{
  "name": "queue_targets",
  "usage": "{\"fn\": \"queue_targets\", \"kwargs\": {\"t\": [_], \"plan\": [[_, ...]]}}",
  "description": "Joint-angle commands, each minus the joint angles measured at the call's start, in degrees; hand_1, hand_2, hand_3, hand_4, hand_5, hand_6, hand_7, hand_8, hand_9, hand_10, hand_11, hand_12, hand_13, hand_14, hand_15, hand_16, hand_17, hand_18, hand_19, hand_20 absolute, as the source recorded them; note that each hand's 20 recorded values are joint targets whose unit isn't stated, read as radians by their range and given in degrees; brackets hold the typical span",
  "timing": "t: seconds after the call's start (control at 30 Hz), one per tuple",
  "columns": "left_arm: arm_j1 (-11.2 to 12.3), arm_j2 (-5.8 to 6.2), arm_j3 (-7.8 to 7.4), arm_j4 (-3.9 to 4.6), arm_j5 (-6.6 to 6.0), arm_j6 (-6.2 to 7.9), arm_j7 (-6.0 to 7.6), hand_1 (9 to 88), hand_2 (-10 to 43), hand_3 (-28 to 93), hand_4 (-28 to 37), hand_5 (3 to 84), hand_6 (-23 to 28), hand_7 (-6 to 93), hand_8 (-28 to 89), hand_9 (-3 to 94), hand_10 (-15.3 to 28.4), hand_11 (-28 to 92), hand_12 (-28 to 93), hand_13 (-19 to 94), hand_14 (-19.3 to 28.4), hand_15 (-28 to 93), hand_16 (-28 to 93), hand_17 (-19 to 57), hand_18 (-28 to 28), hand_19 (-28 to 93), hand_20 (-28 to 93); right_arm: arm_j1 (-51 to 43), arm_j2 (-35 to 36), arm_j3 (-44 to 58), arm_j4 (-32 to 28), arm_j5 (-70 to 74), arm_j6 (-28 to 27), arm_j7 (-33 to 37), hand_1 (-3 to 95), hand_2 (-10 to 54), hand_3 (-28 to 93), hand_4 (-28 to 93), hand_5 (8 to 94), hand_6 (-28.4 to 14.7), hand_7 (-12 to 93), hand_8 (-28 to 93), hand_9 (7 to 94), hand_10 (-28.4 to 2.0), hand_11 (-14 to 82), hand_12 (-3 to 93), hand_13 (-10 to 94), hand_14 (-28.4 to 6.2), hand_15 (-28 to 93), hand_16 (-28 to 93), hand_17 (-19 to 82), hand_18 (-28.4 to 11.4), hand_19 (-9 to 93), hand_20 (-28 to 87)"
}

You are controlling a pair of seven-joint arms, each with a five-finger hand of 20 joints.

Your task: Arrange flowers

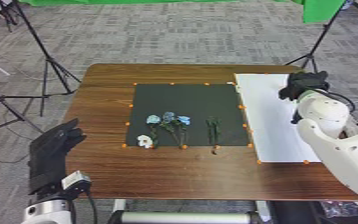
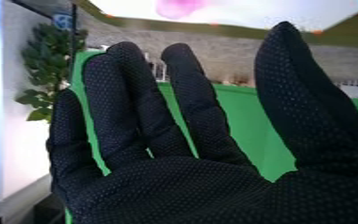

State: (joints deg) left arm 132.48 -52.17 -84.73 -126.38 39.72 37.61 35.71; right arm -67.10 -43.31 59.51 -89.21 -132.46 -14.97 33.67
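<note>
My right hand [image 1: 305, 86] is over the far part of the white sheet [image 1: 278, 125] in the head view. The right wrist view has the same hand [image 2: 171, 185] open, fingers straight, thumb apart, holding nothing. My left hand [image 1: 53, 150] is off the table's left edge, its fingers bent toward the thumb and empty. On the black mat [image 1: 184, 95] lie blue flowers [image 1: 168, 117] with thin dark stems, and a white flower [image 1: 145, 141] in front of them at the left. A bunch of green stems [image 1: 213, 131] lies to their right.
The brown table [image 1: 104, 110] carries small orange markers [image 1: 184, 146] around the mat and sheet. Black tripod legs stand beyond the table on both sides. Green cloth [image 1: 321, 11] hangs at the far right.
</note>
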Motion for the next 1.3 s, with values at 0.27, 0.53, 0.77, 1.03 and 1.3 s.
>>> {"fn": "queue_targets", "kwargs": {"t": [0.27, 0.53, 0.77, 1.03, 1.3], "plan": [[-0.3, 0.20, 0.48, 0.04, -0.21, -0.13, 0.30, 28.9, 5.0, 83, -14.9, 53.1, 17.0, 19.7, -10, 42.5, 24.8, 51, 13, 33, 28.4, 84, -23, -4.1, 24.1, 55, 46, -2.0, 0.4, 2.3, 1.8, 1.0, -4.2, 2.4, 25.2, -4.7, 88, -27, 46.8, -7.7, 19, -12, 47.0, -23.1, 28.3, 18.5, 27, -27.3, 76, 17, -5, -28.4, 62, 29], [-0.4, 0.45, 0.59, -0.02, -0.58, -0.08, 0.73, 28.9, 5.0, 83, -14.8, 53.1, 17.0, 19.6, -10, 42.5, 24.8, 51, 13, 33, 28.4, 84, -23, -4.1, 24.1, 55, 46, -1.6, -0.3, 2.2, 2.8, 1.6, -5.6, 2.7, 26.2, -5.6, 88, -27, 46.5, -7.8, 18, -12, 47.6, -23.4, 27.6, 18.4, 27, -27.6, 77, 17, -5, -28.4, 62, 29], [-0.7, 0.57, 0.87, 0.11, -0.88, 0.01, 1.17, 28.9, 4.9, 83, -14.7, 53.1, 17.0, 19.7, -10, 42.6, 24.8, 51, 13, 33, 28.4, 84, -23, -4.1, 24.1, 55, 46, -1.9, -0.5, 1.9, 3.4, 1.3, -5.1, 1.7, 28.0, -6.5, 88, -27, 47.2, -7.2, 19, -12, 50.5, -21.7, 30.1, 19.3, 30, -26.9, 78, 18, -4, -28.4, 62, 29], [-0.8, 1.03, 0.99, -0.12, -1.42, 0.28, 1.74, 29.0, 4.9, 83, -14.8, 53.1, 17.0, 19.8, -10, 42.5, 24.8, 52, 13, 33, 28.4, 84, -23, -4.1, 24.1, 55, 46, -1.7, -1.0, 0.5, 4.2, -0.3, -4.0, 1.8, 34.3, -9.2, 90, -28, 54.8, -8.0, 19, -13, 56.4, -18.1, 44.1, 21.0, 37, -22.1, 80, 20, -3, -28.2, 63, 29], [-0.9, 0.16, 0.76, -0.07, -0.39, -0.35, 0.87, 29.1, 4.9, 83, -14.7, 53.1, 17.0, 19.8, -10, 42.5, 24.8, 51, 13, 33, 28.4, 84, -23, -4.0, 24.0, 55, 46, -0.4, -0.1, -3.8, 5.5, -2.8, 1.7, 3.1, 50.9, -9.5, 78, -28, 67.2, -5.2, 23, -5, 71.6, -9.3, 30.3, 37.3, 49, -12.9, 73, 33, 3, -26.1, 65, 27]]}}
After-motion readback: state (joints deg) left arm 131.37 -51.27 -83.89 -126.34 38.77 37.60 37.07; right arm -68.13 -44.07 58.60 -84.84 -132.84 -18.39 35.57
